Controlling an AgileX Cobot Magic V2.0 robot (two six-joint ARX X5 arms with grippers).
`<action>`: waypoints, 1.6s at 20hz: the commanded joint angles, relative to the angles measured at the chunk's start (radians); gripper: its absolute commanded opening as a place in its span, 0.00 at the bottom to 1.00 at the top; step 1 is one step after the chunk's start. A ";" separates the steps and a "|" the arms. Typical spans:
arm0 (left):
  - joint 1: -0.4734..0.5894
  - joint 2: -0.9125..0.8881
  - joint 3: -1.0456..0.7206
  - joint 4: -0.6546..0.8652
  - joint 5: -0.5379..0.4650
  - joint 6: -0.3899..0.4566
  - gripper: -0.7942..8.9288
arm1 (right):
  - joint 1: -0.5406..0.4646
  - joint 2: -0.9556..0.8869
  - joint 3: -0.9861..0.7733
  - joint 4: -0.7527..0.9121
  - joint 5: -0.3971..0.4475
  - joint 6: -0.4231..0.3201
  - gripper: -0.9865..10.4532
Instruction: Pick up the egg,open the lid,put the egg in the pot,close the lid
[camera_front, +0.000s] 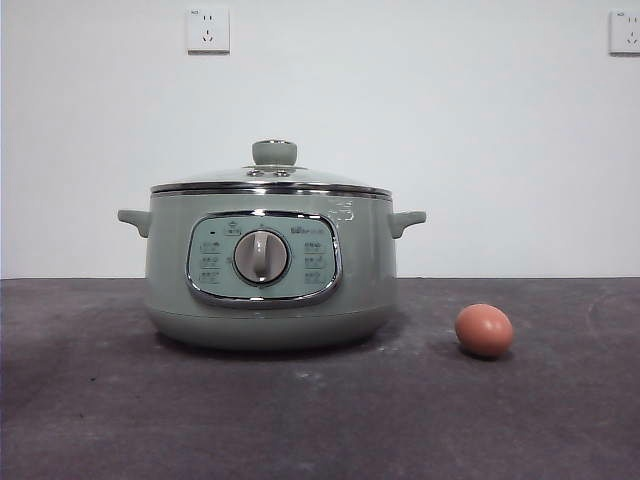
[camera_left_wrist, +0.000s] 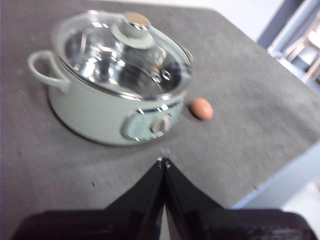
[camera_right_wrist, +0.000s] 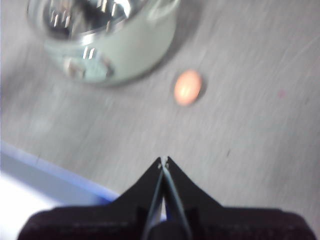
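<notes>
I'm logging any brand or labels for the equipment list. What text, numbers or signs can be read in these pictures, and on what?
None can be read.
Control panel on the pot: small dark markings around the dial, too small to read.
Pot wall right of the panel, under the lid: a faint embossed mark, illegible.
Egg: no marking visible.

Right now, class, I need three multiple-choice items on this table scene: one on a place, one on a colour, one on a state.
1. Where does the egg lie?
A. on the table beside the pot
B. inside the pot
C. on the lid

2. What colour is the lid's knob?
A. red
B. sage green
C. black

3. How is the pot at this moment?
A. lid off
B. tipped over
C. lid on

Answers: 1 A, it rests on the grey table, apart from the pot. 2 B, it matches the pot's body. 3 C, the glass lid sits on the rim.
</notes>
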 joint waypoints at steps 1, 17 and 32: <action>0.000 0.023 0.040 -0.094 0.020 0.101 0.07 | 0.015 0.021 0.037 -0.069 -0.002 -0.048 0.08; 0.000 0.027 0.050 -0.116 0.014 0.099 0.78 | 0.015 0.068 0.039 0.001 -0.002 0.042 0.65; 0.000 0.027 0.050 -0.116 0.013 0.099 0.78 | 0.224 0.624 0.039 0.407 0.093 0.156 0.63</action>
